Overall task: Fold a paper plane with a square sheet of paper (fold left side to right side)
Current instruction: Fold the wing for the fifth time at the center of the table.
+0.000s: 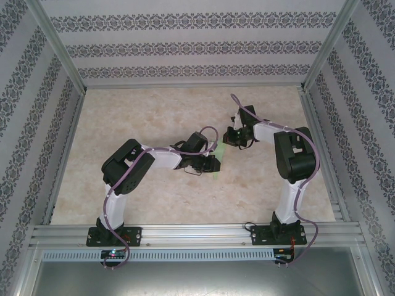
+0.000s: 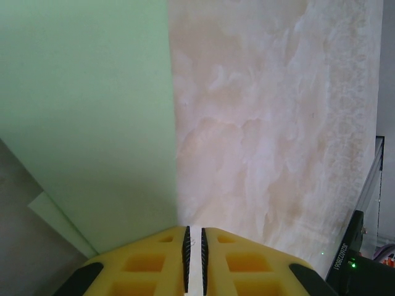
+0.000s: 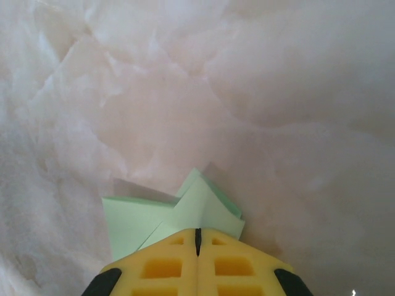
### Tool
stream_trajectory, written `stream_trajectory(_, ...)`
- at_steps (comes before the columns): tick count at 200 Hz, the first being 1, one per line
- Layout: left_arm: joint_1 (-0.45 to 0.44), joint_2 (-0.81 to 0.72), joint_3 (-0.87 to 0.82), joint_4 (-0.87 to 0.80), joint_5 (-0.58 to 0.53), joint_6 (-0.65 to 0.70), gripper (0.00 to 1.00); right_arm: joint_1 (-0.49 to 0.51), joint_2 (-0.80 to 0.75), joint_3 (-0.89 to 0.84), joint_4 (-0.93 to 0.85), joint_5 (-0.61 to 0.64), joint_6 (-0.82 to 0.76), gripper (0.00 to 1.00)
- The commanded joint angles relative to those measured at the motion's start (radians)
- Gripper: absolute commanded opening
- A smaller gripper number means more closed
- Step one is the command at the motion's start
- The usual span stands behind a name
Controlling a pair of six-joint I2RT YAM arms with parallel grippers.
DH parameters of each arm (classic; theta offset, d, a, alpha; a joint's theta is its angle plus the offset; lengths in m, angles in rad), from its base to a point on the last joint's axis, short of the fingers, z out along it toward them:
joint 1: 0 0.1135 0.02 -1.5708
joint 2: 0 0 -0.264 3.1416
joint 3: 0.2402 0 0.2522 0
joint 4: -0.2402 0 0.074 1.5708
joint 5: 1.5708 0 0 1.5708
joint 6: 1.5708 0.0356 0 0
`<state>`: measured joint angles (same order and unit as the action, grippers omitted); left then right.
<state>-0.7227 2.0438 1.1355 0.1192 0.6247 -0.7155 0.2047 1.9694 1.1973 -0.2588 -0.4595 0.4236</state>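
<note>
While left jaws stand slightly open | long axis near-far | right jaws together

The table (image 1: 154, 111) is left open across its far half and along its left side. The centre is obstructed by the left arm (image 1: 148, 161) and the right arm (image 1: 295, 154), whose wrists are brought close together over the sheet of paper (image 1: 220, 150). Passage between them is blocked. Lateral travel is bounded by the patterned walls (image 1: 185, 49) and frame posts (image 1: 57, 44).
</note>
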Motion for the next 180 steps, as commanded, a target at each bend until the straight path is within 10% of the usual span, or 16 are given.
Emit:
stream_trajectory(1,-0.013,0.065,-0.029,-0.194,-0.085,0.001,0.16,-0.014,0.038,0.035,-0.033,0.036,-0.031,0.04)
stream_trajectory(180,-0.018,0.077,-0.005,-0.232,-0.081,0.012,0.14,-0.084,0.100,0.223,-0.098,0.027,-0.042,0.05)
